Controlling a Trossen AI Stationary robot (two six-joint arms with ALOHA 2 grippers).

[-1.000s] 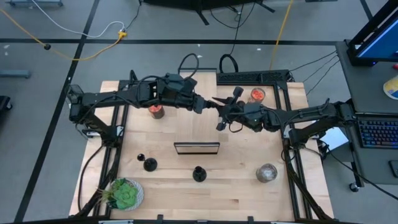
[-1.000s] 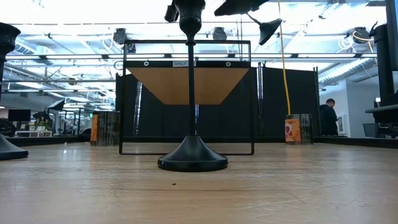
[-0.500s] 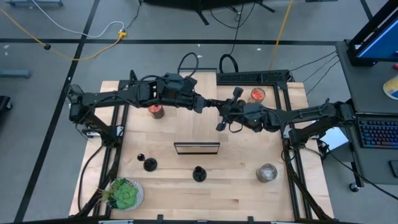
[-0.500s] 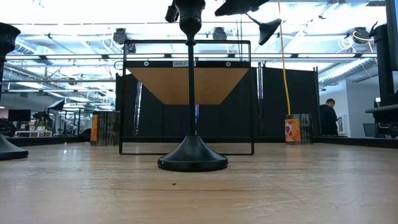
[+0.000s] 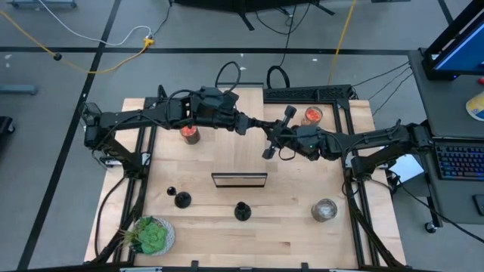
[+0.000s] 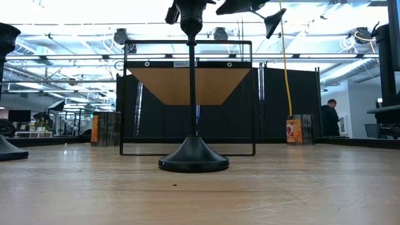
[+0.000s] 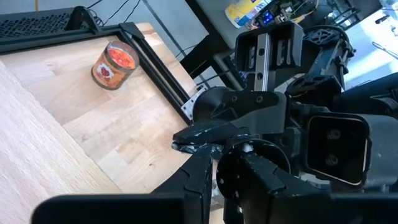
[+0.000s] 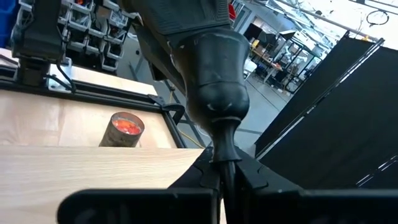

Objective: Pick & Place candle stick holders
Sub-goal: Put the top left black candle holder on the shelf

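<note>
Two black candle stick holders stand on their round bases on the table, one at the near middle (image 5: 242, 211) (image 6: 192, 156) and one left of it (image 5: 182, 199) (image 6: 5, 147). The third holder (image 5: 261, 124) is in the air between my arms at the far middle. My right gripper (image 5: 271, 132) (image 8: 224, 171) is shut on it. Its cup (image 8: 217, 93) points at my left gripper (image 5: 248, 125) (image 7: 217, 180). That gripper is open and right at the cup end. I cannot tell whether it touches the cup. The holder's base (image 6: 273, 20) shows tilted in the low view. My right gripper pinches the thin stem (image 8: 224, 146) of the third holder between its two fingers, just below the cup. The fingers lie across the stem. The holder is lifted well clear of the table and is tilted.
A small black-framed shelf with a wooden board (image 5: 239, 179) (image 6: 187, 84) stands mid-table. Jars with red-orange contents stand at the far left (image 5: 190, 134) and far right (image 5: 312, 115). A clear greyish jar (image 5: 324, 209) stands at the near right and a green plant (image 5: 153, 235) at the near left. A person (image 6: 329, 119) stands in the room beyond.
My left gripper has opened a little at the held holder's cup end. The holder's base has risen a little in my right gripper's hold.
</note>
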